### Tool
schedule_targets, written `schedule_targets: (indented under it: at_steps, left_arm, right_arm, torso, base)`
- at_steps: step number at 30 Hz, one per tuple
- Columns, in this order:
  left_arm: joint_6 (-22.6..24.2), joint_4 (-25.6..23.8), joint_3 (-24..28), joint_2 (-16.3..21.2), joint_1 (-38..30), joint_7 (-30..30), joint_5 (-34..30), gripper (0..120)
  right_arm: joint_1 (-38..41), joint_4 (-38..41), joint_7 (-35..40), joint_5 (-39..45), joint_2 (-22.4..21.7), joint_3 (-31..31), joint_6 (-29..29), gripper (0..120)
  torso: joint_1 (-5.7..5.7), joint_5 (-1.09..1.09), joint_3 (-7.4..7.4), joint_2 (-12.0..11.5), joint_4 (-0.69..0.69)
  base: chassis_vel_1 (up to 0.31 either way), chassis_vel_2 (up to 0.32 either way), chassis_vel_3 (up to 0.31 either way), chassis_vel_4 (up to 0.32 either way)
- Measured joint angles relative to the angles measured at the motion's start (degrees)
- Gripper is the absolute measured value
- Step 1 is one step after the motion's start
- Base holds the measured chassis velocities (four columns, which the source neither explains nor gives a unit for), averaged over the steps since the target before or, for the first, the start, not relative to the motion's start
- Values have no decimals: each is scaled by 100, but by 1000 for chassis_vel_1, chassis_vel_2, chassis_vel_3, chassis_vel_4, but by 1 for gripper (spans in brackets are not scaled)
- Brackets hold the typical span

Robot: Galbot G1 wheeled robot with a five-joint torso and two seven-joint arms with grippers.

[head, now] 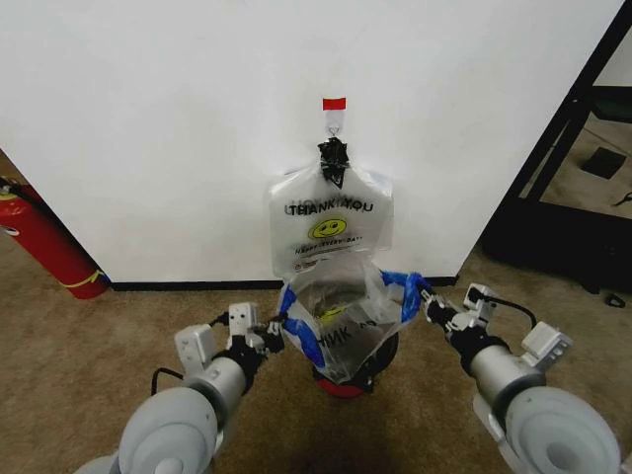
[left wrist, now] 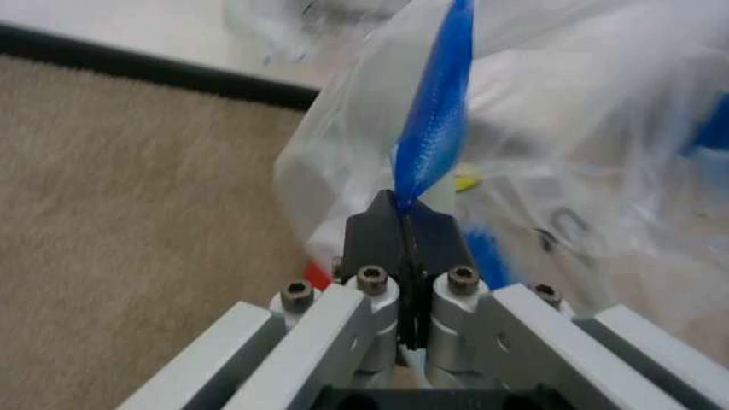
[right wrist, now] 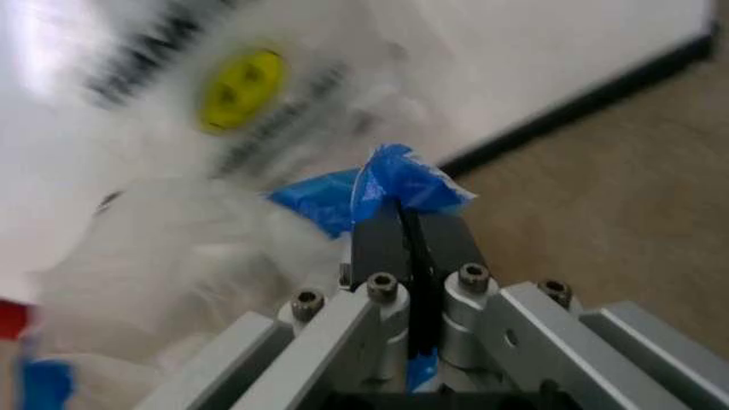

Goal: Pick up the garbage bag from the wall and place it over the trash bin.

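The garbage bag [head: 336, 314], translucent white with black lettering and a yellow smiley, hangs stretched open between my two grippers. My left gripper [head: 279, 333] is shut on its left blue handle [left wrist: 439, 111], and my right gripper [head: 423, 300] is shut on the right blue handle [right wrist: 399, 181]. In the wrist views the left gripper [left wrist: 405, 213] and right gripper [right wrist: 408, 215] each pinch a blue strip with jaws pressed together. The trash bin [head: 387, 353] stands directly below the bag, mostly hidden by it. Only some black mesh and its red base show. The white wall [head: 178, 128] is just behind.
A flat bundle of identical bags [head: 331, 219] hangs from a hook under red tape [head: 335, 103], gathered by a black tie. A red fire extinguisher [head: 44, 242] leans at the far left. A black frame [head: 565, 148] stands at the right. The floor is tan carpet.
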Motion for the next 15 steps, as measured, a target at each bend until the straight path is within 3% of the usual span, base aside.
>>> schedule_targets:
  at_steps: [5, 9, 15]
  left_arm:
    - [-5, 574, 327, -241, -242, 45, 229, 0]
    - [11, 349, 308, -151, -156, 25, 214, 0]
    - [221, -338, -115, 210, 138, -46, -116, 0]
  right_arm:
    - [279, -502, 342, -147, 168, -258, -49, 0]
    - [235, -390, 501, -129, 97, -238, -227, 0]
    - [-18, -25, 820, 313, -185, 241, -683, 0]
  torso:
    - [0, 1, 1, 0, 0]
    - [0, 1, 1, 0, 1]
    - [0, 1, 0, 0, 0]
  base:
    - [0, 0, 0, 0]
    - [0, 0, 0, 0]
    - [0, 0, 0, 0]
